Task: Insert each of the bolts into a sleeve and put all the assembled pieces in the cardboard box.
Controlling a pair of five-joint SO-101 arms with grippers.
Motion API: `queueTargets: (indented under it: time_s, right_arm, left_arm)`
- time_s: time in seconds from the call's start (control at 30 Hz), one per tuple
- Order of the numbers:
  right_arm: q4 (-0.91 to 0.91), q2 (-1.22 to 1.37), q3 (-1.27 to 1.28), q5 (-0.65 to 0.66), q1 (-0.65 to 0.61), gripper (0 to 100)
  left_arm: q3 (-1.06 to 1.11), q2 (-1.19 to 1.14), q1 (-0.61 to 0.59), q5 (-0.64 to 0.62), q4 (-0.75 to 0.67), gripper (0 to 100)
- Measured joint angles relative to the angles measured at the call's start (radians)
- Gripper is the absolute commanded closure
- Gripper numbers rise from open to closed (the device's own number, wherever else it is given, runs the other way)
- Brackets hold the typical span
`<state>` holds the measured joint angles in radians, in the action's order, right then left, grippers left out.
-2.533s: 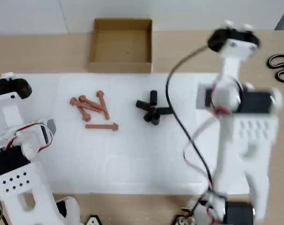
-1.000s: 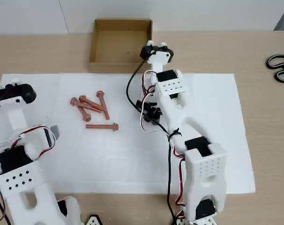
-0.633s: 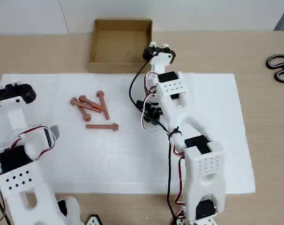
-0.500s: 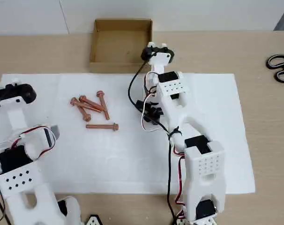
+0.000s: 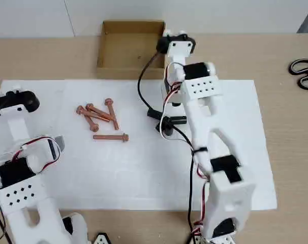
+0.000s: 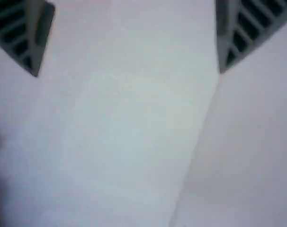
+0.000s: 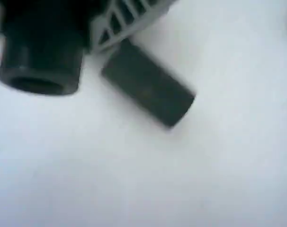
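Several copper bolts [image 5: 100,119] lie loose on the white mat [image 5: 118,173], left of centre. Black sleeves [image 5: 169,122] sit in a small cluster at mid-mat. The right arm [image 5: 199,91] stretches over that cluster toward the cardboard box [image 5: 131,72], which has nothing in it. In the right wrist view, my right gripper [image 7: 72,28] is shut on a black sleeve [image 7: 39,52] held above the mat, and another sleeve [image 7: 148,90] lies flat below it. My left gripper [image 6: 129,38] is open above bare mat, both ribbed fingers [image 6: 25,33] wide apart. The left arm [image 5: 17,168] stands at the mat's left edge.
Black scissors [image 5: 304,71] lie on the wooden table at the far right. The box stands just beyond the mat's far edge. The near half of the mat holds no objects.
The right arm swung in from the right and came down over the sleeve cluster. In the last half second it rose and shifted toward the box. The left arm kept still.
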<state>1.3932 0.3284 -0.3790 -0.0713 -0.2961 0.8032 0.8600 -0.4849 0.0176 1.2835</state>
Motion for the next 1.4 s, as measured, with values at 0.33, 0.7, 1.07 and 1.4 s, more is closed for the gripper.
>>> queueTargets:
  time_s: [0.33, 0.7, 1.07, 1.4]
  right_arm:
    - [0.311, -0.212, 0.017, 0.230, 0.003, 98.4]
    - [0.316, -0.278, 0.187, 0.308, 0.005, 98.4]
    - [0.316, -0.278, 0.296, 0.308, 0.005, 98.4]
    - [0.316, -0.278, 0.296, 0.308, 0.005, 98.4]
  left_arm:
    - [-0.176, -0.261, 0.000, 0.052, 0.037, 77]
    - [-0.555, -0.786, 0.230, -0.187, 0.044, 77]
    - [-0.818, -1.138, 0.423, -0.299, 0.006, 77]
    - [-1.025, -1.346, 0.506, -0.305, 0.006, 77]
